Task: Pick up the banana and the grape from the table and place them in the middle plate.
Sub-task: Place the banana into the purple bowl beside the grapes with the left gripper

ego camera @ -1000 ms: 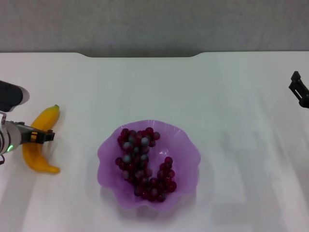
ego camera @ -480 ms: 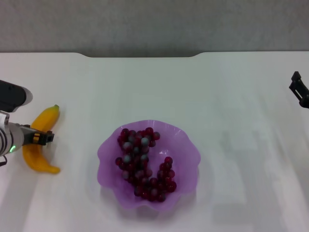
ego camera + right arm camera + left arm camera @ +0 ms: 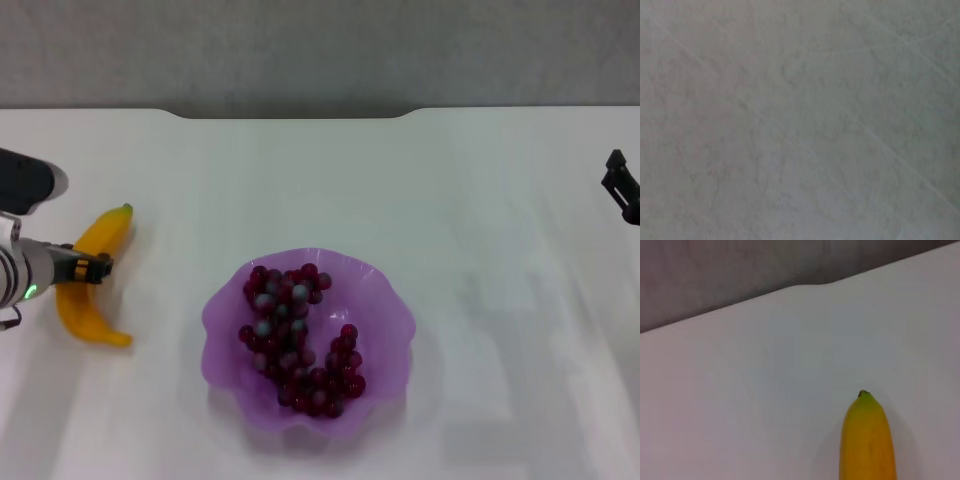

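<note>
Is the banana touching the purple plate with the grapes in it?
Apart. The head view shows the banana lying left of the middle plate, with a plain strip of white table between them.

Yellow banana [image 3: 92, 285] on white table [image 3: 480, 200], dark grape [image 3: 297, 340] bunch inside purple middle plate [image 3: 385, 300]

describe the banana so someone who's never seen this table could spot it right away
On the white table, look to the robot's left of the purple scalloped plate holding grapes. The banana lies there at the left gripper: the only curved, orange-yellow thing, with a green tip.
</note>
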{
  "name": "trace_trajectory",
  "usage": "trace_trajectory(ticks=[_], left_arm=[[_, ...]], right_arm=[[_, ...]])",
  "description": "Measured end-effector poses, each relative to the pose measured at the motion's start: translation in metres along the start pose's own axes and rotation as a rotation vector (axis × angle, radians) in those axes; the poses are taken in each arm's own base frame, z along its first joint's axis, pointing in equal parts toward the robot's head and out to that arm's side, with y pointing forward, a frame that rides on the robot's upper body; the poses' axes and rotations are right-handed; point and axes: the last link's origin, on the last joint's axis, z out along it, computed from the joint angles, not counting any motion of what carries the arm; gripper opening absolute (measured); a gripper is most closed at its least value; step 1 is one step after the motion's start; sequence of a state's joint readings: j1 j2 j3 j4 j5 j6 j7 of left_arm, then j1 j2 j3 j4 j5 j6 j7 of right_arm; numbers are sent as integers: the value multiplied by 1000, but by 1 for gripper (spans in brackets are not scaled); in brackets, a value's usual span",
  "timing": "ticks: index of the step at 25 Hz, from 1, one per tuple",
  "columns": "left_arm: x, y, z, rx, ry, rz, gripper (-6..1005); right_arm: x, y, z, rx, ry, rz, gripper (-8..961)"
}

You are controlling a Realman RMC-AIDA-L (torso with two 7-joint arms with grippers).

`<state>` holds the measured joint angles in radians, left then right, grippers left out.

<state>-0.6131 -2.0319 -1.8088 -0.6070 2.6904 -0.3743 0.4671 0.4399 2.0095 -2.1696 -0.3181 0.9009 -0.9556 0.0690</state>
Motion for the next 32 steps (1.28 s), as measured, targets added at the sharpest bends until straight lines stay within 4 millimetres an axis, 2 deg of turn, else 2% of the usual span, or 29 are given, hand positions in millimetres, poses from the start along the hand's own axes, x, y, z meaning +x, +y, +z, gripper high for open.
trace_trajectory(ticks=[5, 9, 10, 15, 18, 27, 32], left_arm=[[22, 1, -10, -21, 32, 2, 478], [42, 0, -30, -41, 66, 30, 478], [42, 0, -30, -41, 66, 30, 478], [59, 12, -55, -86, 101, 70, 478], [63, 28, -67, -118, 117, 110, 479], [70, 93, -113, -244, 215, 290, 479], [66, 124, -123, -310, 239, 358, 479]], right_arm=[[0, 0, 0, 0, 0, -1, 879], [0, 0, 0, -2, 2, -3, 879], [0, 0, 0, -2, 2, -3, 879], [1, -2, -1, 3, 5, -5, 879], [2, -3, -1, 5, 8, -8, 879], [3, -3, -2, 3, 12, -11, 879], [4, -2, -1, 3, 22, -11, 879]])
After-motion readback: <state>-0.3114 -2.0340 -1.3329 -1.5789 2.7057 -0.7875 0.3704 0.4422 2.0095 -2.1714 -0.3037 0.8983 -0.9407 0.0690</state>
